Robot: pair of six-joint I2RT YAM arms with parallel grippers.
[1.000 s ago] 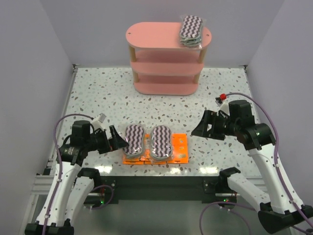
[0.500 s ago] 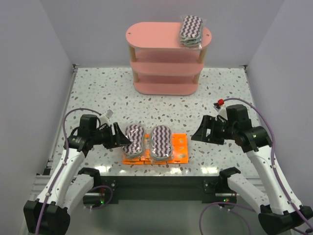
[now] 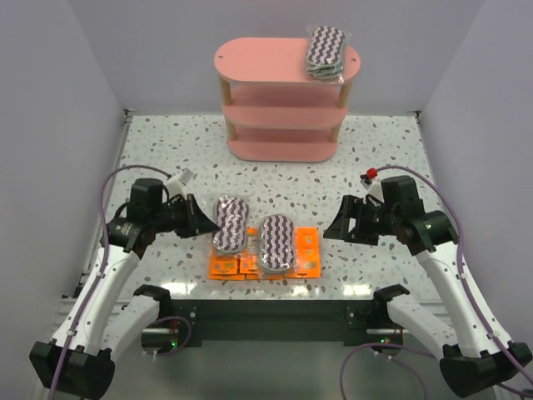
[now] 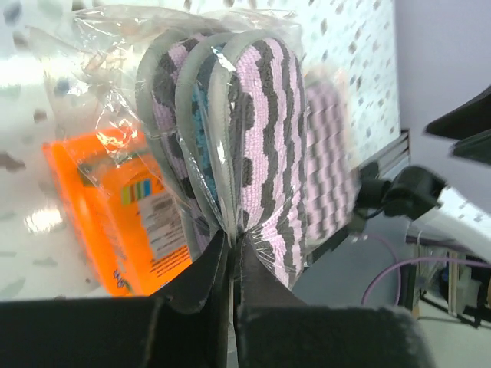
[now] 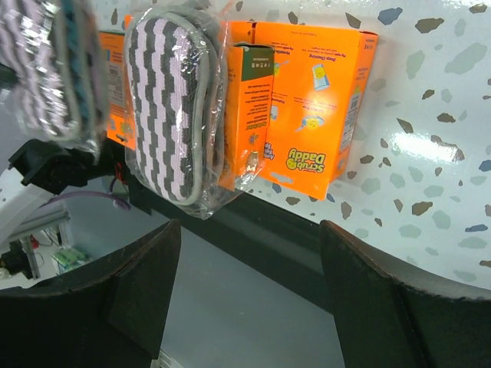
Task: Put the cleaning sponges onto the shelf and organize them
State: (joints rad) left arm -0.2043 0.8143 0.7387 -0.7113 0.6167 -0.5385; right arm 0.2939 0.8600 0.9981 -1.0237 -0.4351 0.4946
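My left gripper (image 3: 206, 223) is shut on the clear wrap at the end of one zigzag sponge pack (image 3: 231, 222). That pack hangs tilted just above the table. In the left wrist view the jaws pinch the wrap below the pack (image 4: 253, 115). A second zigzag pack (image 3: 276, 242) lies on the flat orange packets (image 3: 306, 253) near the front edge. A third pack (image 3: 326, 52) rests on the top board of the pink shelf (image 3: 266, 65) at the back. To the right of the orange packets (image 5: 314, 100), my right gripper (image 3: 337, 227) stands open and holds nothing.
The table's front edge (image 3: 266, 287) runs just below the orange packets. The shelf's middle board (image 3: 279, 117) and bottom board (image 3: 279, 152) are bare. Pale walls close in the table on both sides.
My left gripper has shut on the left pack's wrap and lifted it up and back off the orange packets. The right arm has barely shifted.
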